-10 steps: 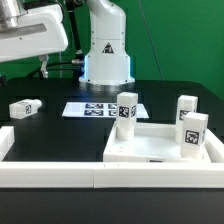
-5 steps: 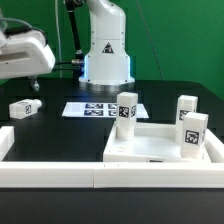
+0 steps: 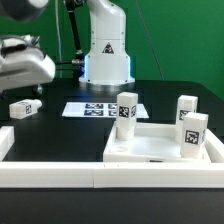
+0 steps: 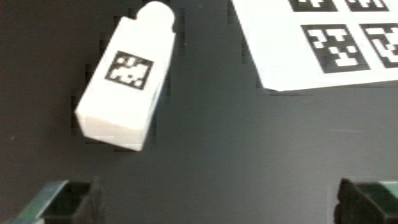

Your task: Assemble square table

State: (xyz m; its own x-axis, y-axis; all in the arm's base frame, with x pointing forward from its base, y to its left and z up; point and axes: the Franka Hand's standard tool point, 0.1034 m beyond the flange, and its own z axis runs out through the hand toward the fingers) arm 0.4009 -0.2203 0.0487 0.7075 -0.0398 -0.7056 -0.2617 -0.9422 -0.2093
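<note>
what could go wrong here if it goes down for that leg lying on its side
1. The lying leg sits slanted ahead of the open fingers, toward the left one, so closing as they stand may push or twist it instead of gripping it squarely.
2. The marker board lies close beside that leg; one of the fingers coming down could land on its edge.
3. In the exterior view the gripper hangs well above, so any offset may carry through the descent.

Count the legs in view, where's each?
4. One leg lies on the table at the exterior view's left, under the open gripper. Three stand at the top: near the marker board, far right, front right. None looks hidden.
</note>
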